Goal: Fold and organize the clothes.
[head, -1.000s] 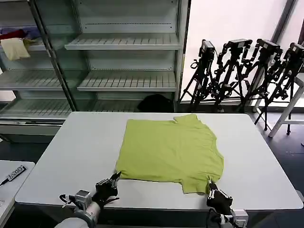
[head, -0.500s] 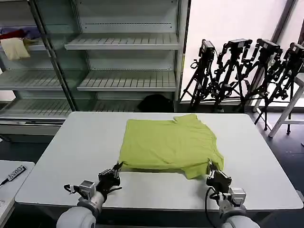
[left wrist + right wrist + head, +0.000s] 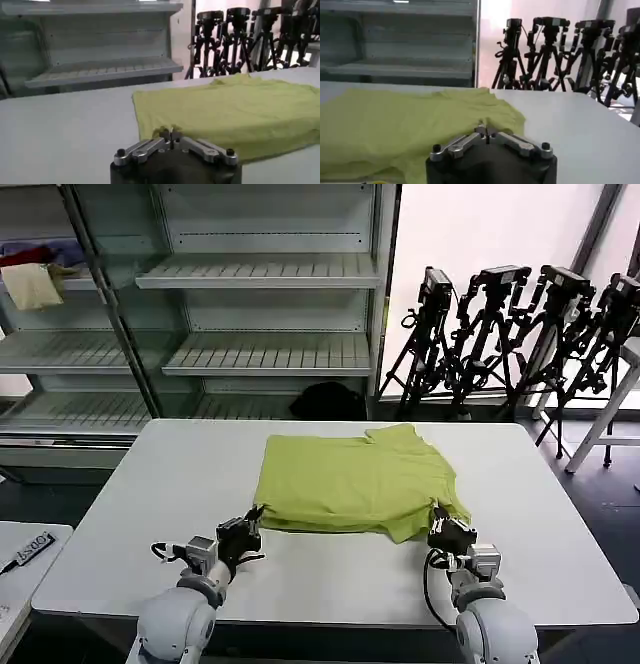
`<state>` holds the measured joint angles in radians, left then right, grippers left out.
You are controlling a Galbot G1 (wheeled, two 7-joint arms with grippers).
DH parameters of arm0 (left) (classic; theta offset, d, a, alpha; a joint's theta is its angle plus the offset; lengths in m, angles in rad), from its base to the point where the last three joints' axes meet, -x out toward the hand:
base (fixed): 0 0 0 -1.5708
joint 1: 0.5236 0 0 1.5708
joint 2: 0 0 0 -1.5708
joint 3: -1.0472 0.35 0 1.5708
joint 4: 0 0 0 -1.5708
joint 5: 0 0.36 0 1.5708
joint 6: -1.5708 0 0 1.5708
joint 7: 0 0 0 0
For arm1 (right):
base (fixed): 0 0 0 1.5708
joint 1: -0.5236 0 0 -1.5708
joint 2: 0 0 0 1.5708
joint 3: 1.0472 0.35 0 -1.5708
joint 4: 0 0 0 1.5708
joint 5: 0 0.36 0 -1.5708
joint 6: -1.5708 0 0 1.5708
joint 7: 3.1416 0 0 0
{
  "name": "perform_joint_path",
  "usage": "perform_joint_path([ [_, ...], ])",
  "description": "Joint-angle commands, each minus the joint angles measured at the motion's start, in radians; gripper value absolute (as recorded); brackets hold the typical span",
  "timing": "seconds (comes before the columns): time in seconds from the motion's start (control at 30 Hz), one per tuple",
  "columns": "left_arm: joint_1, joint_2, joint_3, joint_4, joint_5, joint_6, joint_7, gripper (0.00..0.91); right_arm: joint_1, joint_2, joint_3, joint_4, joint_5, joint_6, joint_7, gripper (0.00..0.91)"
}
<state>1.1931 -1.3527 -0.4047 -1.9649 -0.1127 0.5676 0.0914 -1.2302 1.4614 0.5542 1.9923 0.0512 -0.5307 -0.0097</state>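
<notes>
Soft, limp lime-green cotton T-shirt point(image 3: 358, 484) should drape and crease easily; left gripper point(image 3: 247, 532) pinches its near hem corner, right gripper its near shoulder by the sleeve.

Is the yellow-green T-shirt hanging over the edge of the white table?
No, the T-shirt lies wholly on the table, with bare tabletop showing on every side of it in the head view.

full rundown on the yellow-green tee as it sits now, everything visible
The T-shirt is lime yellow-green, short-sleeved, soft cotton by the look, with no print showing. It lies mid-table on the white table, collar toward the right, its near side raised and carried over the body, partway through a fold. The left gripper is shut on one near corner, the right gripper on the other. Nothing else touches it.
</notes>
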Motion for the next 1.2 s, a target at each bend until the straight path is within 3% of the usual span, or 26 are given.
perform_joint_path([
  [0.03,-0.04,0.001,0.01,0.034,0.036,0.008,-0.002,0.0,0.037,0.003,0.003,-0.039,-0.008,-0.002,-0.002,0.0],
  [0.63,-0.108,-0.001,0.025,0.109,0.108,0.008,0.001,0.0,0.106,0.007,-0.012,-0.11,-0.042,-0.021,-0.024,0.0],
  [0.67,-0.11,0.0,0.025,0.114,0.11,0.008,0.002,0.071,0.109,0.007,-0.012,-0.112,-0.045,-0.022,-0.026,0.443],
  [0.7,-0.111,0.0,0.025,0.117,0.114,0.007,0.003,0.504,0.112,0.007,-0.013,-0.114,-0.046,-0.023,-0.026,0.907],
  [0.73,-0.112,0.001,0.026,0.12,0.119,0.006,0.004,0.907,0.114,0.007,-0.013,-0.118,-0.05,-0.024,-0.026,0.907],
  [1.2,-0.12,-0.006,0.02,0.111,0.144,-0.01,0.007,0.907,0.138,0.013,-0.009,-0.127,-0.056,-0.019,-0.012,0.907],
])
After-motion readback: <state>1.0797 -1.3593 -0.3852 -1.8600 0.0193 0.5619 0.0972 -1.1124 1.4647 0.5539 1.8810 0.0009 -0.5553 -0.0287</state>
